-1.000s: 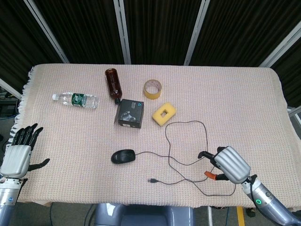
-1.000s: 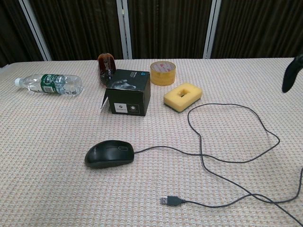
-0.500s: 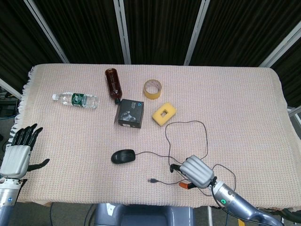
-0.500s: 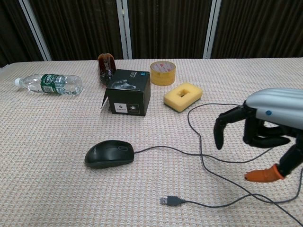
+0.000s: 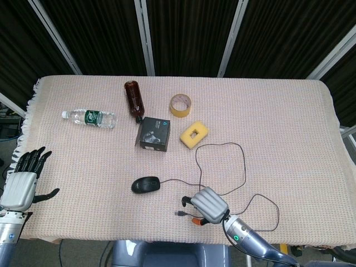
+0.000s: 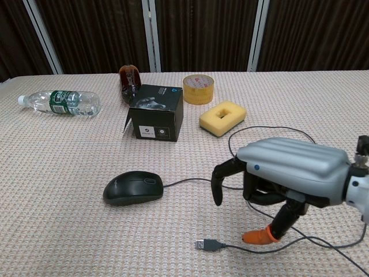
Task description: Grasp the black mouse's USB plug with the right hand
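Note:
The black mouse [image 5: 146, 184] [image 6: 132, 187] lies near the table's front, its thin black cable [image 5: 243, 167] [image 6: 190, 182] looping off to the right. Its silver USB plug [image 5: 180, 213] [image 6: 205, 244] rests on the cloth at the front edge. My right hand [image 5: 208, 205] [image 6: 282, 176] hovers just right of the plug, fingers curled downward but apart, holding nothing; its orange-tipped thumb [image 6: 258, 236] is close to the cable behind the plug. My left hand [image 5: 23, 182] hangs open off the table's left edge, seen only in the head view.
A black box [image 5: 153, 134] [image 6: 154, 112], a yellow sponge [image 5: 193, 134] [image 6: 222, 118], a tape roll [image 5: 181, 104] [image 6: 198, 88], a brown bottle [image 5: 133, 99] [image 6: 129, 81] and a clear water bottle [image 5: 89, 118] [image 6: 60, 102] lie further back on the woven cloth [image 5: 289, 128].
My right hand has swept left along the table's front, from the right corner to just beside the USB plug. The cable loop has not shifted. The left hand stayed still.

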Available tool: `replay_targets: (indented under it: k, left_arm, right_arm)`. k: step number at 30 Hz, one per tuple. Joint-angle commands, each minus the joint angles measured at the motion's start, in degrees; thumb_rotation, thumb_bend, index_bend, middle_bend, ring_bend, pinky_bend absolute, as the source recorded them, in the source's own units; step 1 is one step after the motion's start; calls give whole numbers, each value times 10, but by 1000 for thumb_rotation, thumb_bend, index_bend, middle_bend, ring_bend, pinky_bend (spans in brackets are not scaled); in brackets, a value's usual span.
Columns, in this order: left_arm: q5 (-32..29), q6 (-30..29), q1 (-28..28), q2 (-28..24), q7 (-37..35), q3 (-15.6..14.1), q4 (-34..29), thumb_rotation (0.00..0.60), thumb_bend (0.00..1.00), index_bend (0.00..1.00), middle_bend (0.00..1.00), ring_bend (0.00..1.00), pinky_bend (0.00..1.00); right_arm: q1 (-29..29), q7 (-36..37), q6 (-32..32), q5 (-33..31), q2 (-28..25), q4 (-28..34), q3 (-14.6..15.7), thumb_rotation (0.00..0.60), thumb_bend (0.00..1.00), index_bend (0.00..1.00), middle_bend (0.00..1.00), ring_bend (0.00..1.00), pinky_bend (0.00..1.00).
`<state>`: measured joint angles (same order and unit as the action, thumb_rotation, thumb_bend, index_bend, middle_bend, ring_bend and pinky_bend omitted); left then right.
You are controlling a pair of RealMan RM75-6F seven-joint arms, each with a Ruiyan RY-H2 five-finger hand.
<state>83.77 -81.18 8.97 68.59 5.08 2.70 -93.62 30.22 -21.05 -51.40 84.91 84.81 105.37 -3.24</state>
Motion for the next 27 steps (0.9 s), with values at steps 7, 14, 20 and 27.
replay_targets:
  k: [7,14,20,27]
  left_arm:
    - [-3,0,0,-1,-4,2,-1,600,126,85,0,0,0]
    - [3,-5,-2,-1,-7,1,0,600,125,85,0,0,0]
    - [5,-7,-2,-1,-12,1,0,600,127,85,0,0,0]
    - [5,-8,-2,-2,-16,2,1,600,127,85,0,0,0]
  right_arm:
    - [6,-4,-7,-19,59,-42,10,600,161,462,1000,1000,762]
    - [7,-16,-19,-41,101,-72,5,600,187,481,1000,1000,762]
    - [9,-33,-21,-75,127,-98,2,600,188,482,1000,1000,762]
    - [11,-46,-23,-101,148,-119,3,600,202,483,1000,1000,762]
